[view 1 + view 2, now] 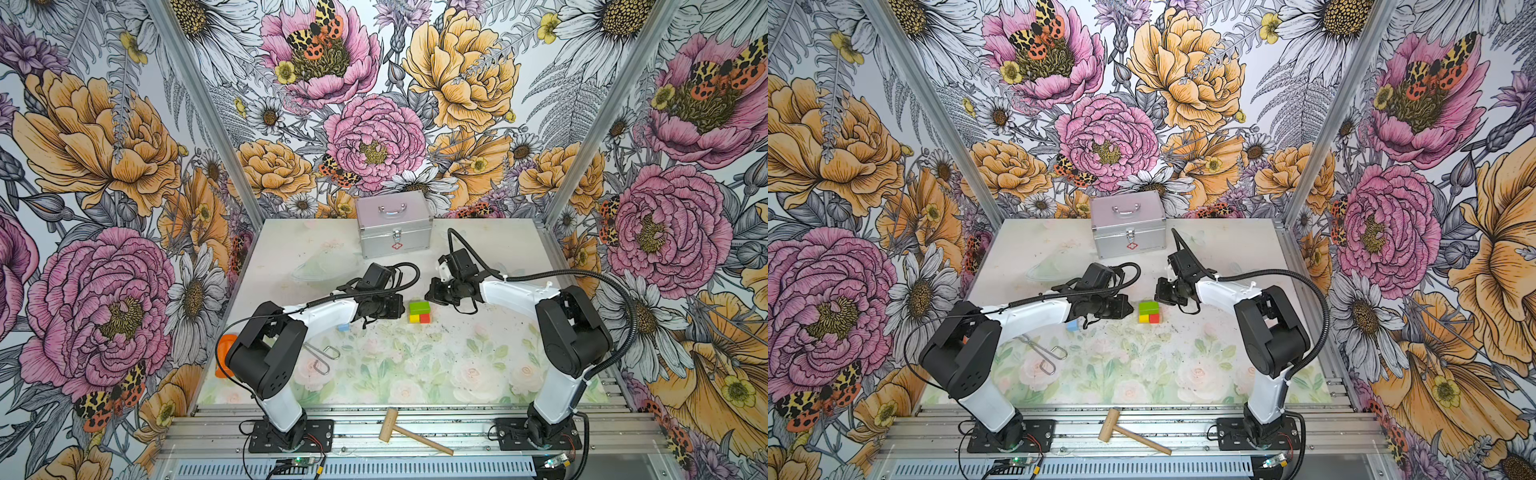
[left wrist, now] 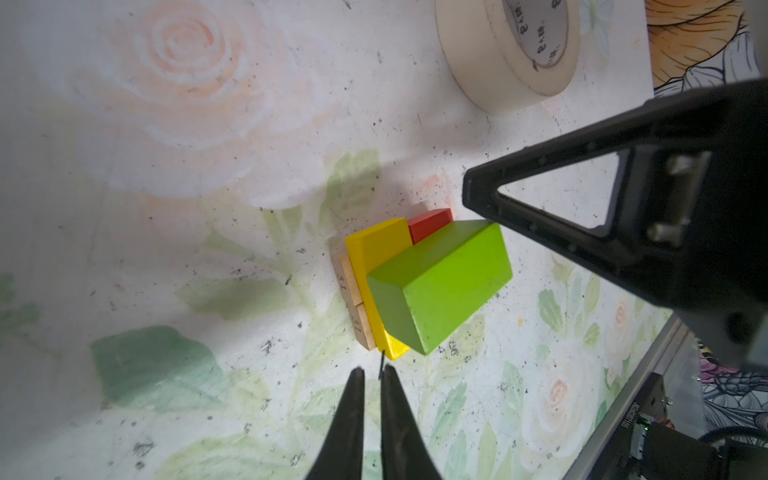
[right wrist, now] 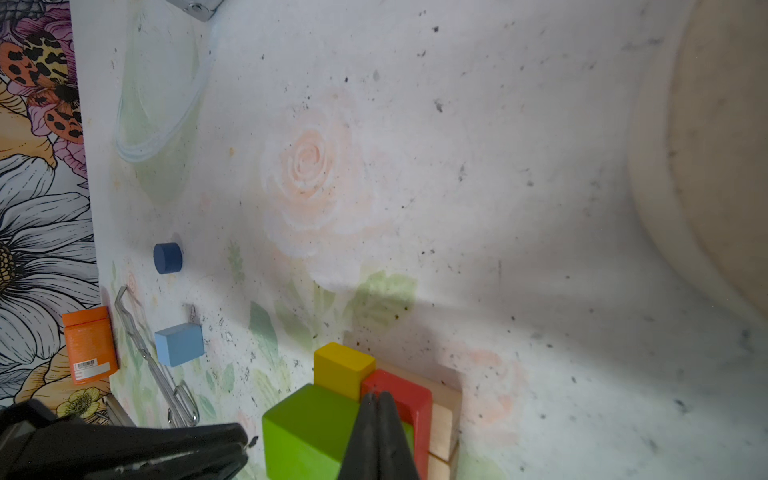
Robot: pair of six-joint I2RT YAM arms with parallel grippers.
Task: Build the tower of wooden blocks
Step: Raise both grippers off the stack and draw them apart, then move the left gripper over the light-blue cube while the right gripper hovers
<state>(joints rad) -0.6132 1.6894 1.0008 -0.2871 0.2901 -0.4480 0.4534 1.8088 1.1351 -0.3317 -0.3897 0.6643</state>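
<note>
Green bar (image 1: 419,308) crosswise atop red bar (image 1: 424,318), yellow bar (image 1: 414,318); left gripper (image 2: 373,372) nearly closed, right gripper (image 3: 377,395) closed, both empty.

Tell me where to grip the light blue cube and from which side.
Come from above: the light blue cube sits flat on the table, top bare. Close on its two upright faces that lie clear of the metal tongs beside it.

Bright, even diffuse light, soft shadow beside the tower (image 2: 440,282), top views bowed at edges, wrist-view foreground blurred.
</note>
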